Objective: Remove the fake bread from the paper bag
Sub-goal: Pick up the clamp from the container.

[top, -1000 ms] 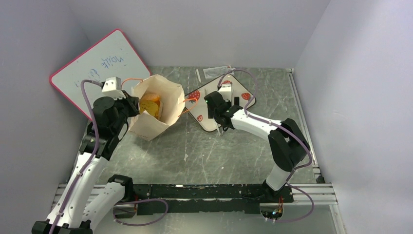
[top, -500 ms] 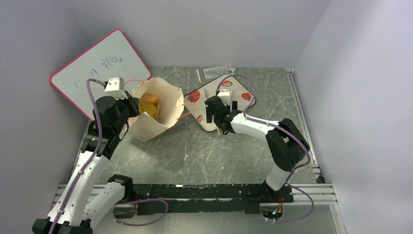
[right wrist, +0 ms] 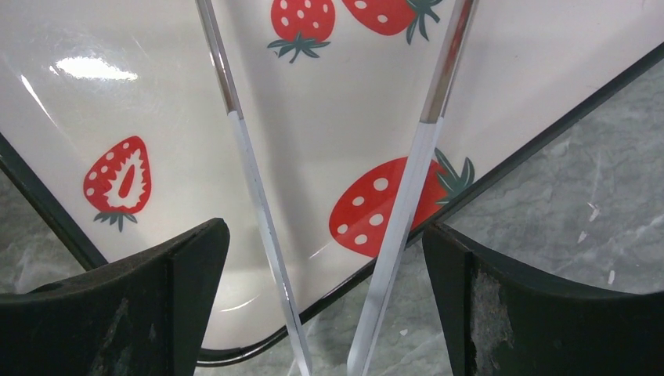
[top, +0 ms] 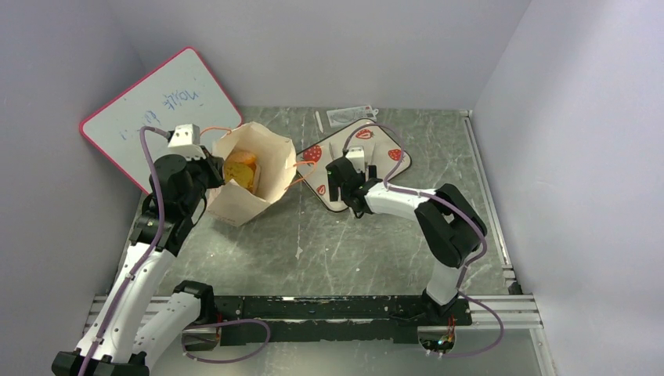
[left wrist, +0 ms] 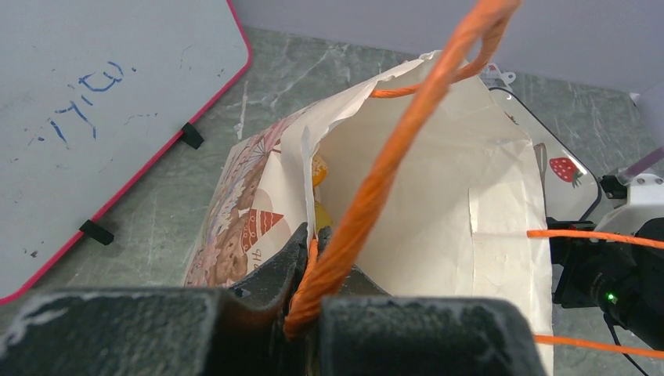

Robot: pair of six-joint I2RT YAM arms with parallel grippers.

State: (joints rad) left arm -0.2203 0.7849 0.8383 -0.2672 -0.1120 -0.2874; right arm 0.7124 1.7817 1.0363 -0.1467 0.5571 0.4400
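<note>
The left gripper (left wrist: 309,313) is clamped tight on the thin orange cord handle (left wrist: 376,180) of the tall cream-white paper bag (left wrist: 438,196), which stands open-mouthed just ahead of it. The golden-orange fake bread (top: 241,168) lies inside that bag, just beyond the fingertips. The right gripper (right wrist: 325,266) is spread wide and empty above the glossy white strawberry-print tray (right wrist: 313,141).
</note>
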